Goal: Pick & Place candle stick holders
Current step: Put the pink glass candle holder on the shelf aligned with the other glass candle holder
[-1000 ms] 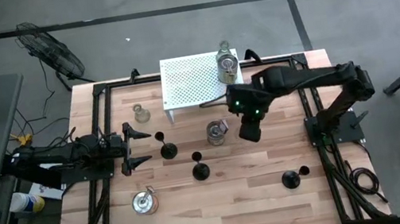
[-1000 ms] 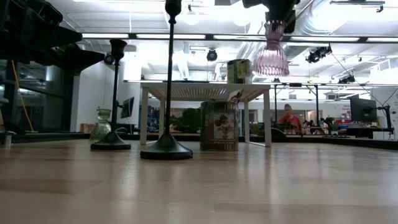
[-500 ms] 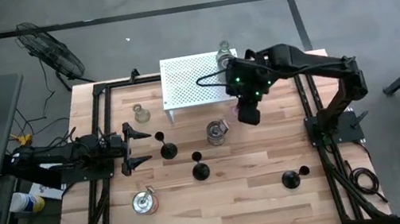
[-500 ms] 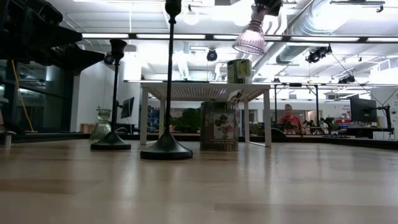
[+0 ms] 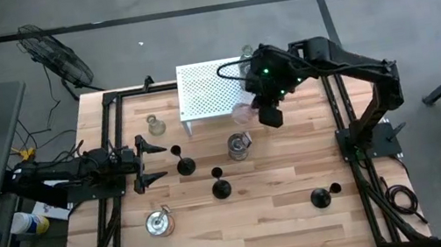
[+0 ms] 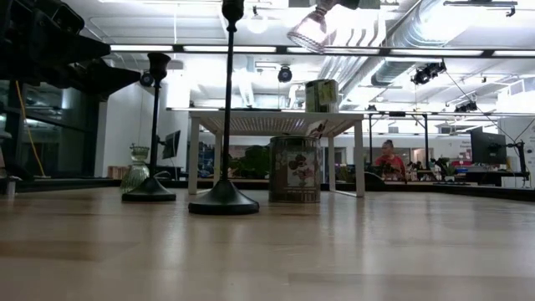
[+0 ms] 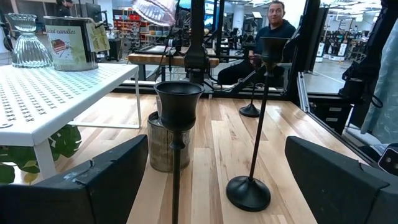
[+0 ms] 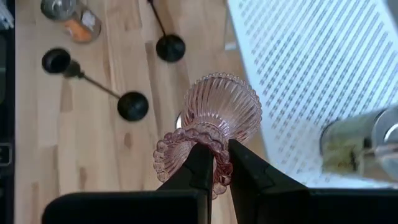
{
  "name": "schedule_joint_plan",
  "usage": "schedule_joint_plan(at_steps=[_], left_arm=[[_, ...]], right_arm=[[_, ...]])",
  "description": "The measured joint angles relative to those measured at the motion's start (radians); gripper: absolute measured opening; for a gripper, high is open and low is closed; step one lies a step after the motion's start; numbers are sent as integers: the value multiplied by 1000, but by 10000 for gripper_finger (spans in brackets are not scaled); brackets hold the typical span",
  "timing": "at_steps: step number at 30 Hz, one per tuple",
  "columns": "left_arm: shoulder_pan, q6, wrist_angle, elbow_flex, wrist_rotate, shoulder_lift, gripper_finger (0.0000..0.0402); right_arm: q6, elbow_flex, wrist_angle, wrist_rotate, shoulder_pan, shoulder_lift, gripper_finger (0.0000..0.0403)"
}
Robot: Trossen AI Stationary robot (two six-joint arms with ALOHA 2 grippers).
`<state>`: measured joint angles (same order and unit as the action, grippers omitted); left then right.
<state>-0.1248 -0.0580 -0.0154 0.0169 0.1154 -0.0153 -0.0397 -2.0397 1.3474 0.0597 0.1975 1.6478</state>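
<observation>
Right gripper [image 8: 214, 163] high above the near right corner of the white rack [image 5: 206, 90], jaws closed on the beaded foot of the pink glass holder [image 8: 214, 121], which hangs tilted in the air. To place it well: level the holder first, lower it onto bare rack clear of the tin [image 5: 251, 70] and the clear holder [image 7: 30, 41], release only once seated. Left gripper [image 5: 145, 159] waits by the black holders [image 5: 182, 162], jaws spread, empty.

The right hand [image 8: 214, 163] has carried the pink holder [image 8: 214, 121] up over the white rack's [image 5: 203, 99] edge.
</observation>
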Motion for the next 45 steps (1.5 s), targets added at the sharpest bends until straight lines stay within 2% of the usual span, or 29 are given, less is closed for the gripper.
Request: schedule_joint_plan(at_steps=[16,30,45], left_arm=[[0,0,0,0,-1,0,372],[0,0,0,0,-1,0,372],[0,0,0,0,-2,0,372]], right_arm=[[45,-149,9,18,79,8,19],[71,-162,2,17,120,0,19],[113,-162,-192,16,158,55,19]])
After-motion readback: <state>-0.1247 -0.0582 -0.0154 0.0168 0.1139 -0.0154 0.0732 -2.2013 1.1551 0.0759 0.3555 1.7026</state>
